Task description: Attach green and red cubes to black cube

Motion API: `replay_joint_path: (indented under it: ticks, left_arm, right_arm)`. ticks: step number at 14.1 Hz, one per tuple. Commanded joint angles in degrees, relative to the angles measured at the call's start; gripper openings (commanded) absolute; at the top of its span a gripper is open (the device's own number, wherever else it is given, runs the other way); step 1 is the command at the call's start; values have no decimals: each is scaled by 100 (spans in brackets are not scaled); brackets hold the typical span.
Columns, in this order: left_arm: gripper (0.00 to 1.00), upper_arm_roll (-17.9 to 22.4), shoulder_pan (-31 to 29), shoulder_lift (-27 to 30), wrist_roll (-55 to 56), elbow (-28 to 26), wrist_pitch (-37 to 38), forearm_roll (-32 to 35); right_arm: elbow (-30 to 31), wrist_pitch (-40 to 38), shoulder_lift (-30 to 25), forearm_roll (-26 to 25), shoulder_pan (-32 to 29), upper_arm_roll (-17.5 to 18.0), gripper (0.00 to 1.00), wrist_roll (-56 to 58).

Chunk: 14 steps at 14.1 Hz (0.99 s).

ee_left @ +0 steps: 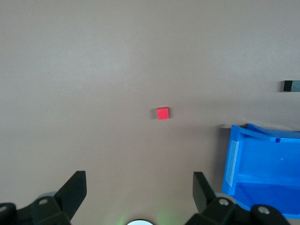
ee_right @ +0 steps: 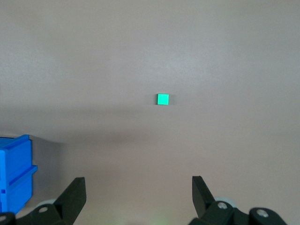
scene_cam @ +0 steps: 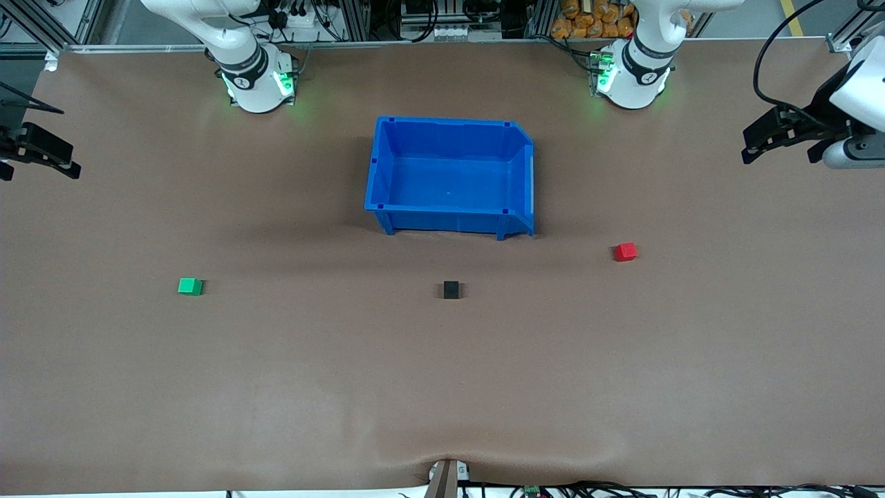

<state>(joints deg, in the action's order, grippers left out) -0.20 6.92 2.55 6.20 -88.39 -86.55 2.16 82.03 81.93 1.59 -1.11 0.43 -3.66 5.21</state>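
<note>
You have 3 cubes resting on the brown table (scene_cam: 442, 387), all apart from one another and none touching. The black cube (scene_cam: 451, 290) sits near the middle of the table, nearer to the front camera than the blue bin (scene_cam: 379, 166). The bin stands upright with nothing in it. The green cube (scene_cam: 189, 286) lies toward the right arm's end of the table. The red cube (scene_cam: 626, 252) lies toward the left arm's end, slightly farther from the front camera than the black cube.

Check the left gripper (ee_left: 139, 187): it hangs above the table at the left arm's end, and its 2 fingers (ee_left: 75, 190) stand wide apart with nothing between them. In the left wrist view the red cube (ee_left: 162, 113) lies ahead of the fingertips, roughly centred on the gap between them and well apart from both. The bin (ee_left: 262, 168) appears beside one finger, and the black cube (ee_left: 291, 86) shows at the picture's edge.

Check the right gripper (ee_right: 138, 187): it hangs above the table at the right arm's end, fingers (ee_right: 74, 191) also wide and holding nothing. The green cube (ee_right: 162, 99) lies ahead of the fingertips, near the centre line of the gap and well apart from both. A corner of the bin (ee_right: 16, 173) shows beside one finger.
</note>
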Motion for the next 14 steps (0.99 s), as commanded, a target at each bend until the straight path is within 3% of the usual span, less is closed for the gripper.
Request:
replay_joint_path:
  ticks: [1, 7, 14]
  left_arm:
    - [100, -59, 55, -132, -32, 234, 121, 30]
    - [100, -77, 55, -799, -40, 708, 112, -41]
    - [100, -94, 125, -1072, -128, 762, 77, -49]
  right_arm:
    - [-99, -81, 69, -21, 19, -20, 100, 59]
    - [-108, -72, 96, -12, 36, -20, 100, 59]
    - [-108, -81, 96, -12, 45, -20, 100, 59]
